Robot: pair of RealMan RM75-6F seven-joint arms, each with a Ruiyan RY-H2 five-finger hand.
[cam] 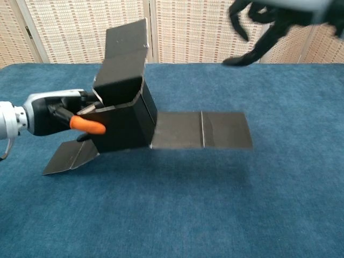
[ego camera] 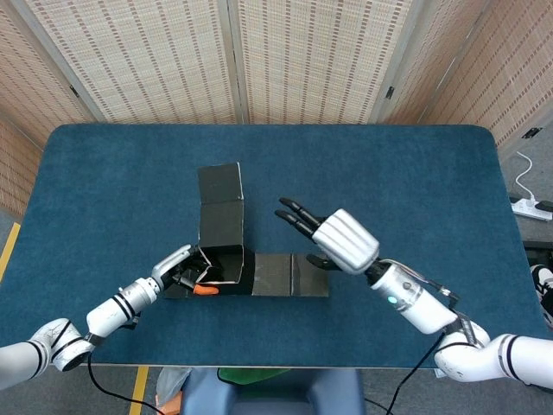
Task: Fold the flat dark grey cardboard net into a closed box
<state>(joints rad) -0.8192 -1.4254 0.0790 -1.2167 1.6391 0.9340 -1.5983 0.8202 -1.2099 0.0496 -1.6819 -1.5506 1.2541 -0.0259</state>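
Note:
The dark grey cardboard net is partly folded into an open-topped box shape near the table's front. Its tall back flap stands up. Two flat panels stretch to the right, and a small flap lies at the left. My left hand grips the box's left wall, with its orange-tipped thumb against the cardboard. Up and to the right, clear of the net, my right hand hovers with its fingers spread and holds nothing.
The net is held up off a blue cloth-covered table. Woven screens stand behind the far edge. A power strip and cable lie on the floor off the table's right side.

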